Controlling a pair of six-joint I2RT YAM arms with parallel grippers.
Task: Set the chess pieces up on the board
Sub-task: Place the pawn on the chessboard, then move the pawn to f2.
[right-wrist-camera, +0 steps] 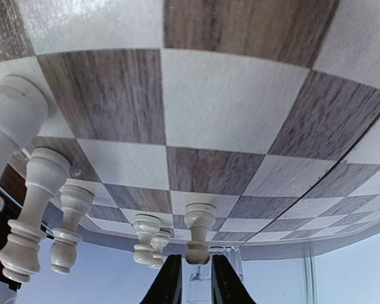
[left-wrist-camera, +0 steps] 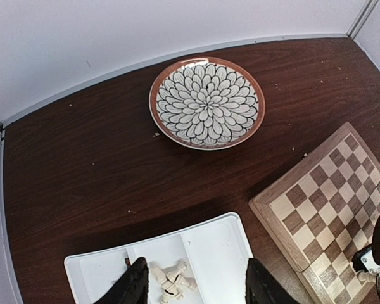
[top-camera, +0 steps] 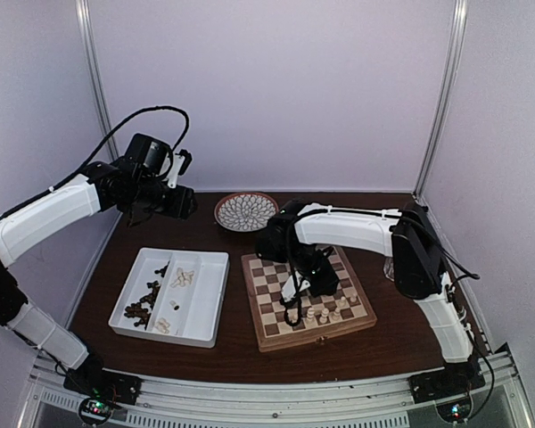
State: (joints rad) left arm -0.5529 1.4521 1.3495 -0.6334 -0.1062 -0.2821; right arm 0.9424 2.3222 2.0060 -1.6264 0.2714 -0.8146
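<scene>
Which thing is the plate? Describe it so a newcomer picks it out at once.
On the dark wooden table, look to the far edge by the back wall, behind the gap between the white tray and the chessboard. The plate lies there. It is the only round thing, brown-rimmed with a black-and-white petal pattern; its neighbours are straight-edged.

Arms: two, the left arm and the right arm.
Chessboard: one.
Plate: one.
Tray: one, with three compartments.
Cream chess pieces: six standing on the chessboard, seen close up; a few more in the tray, too small to count.
Dark chess pieces: a heap in the tray, too small to count.
</scene>
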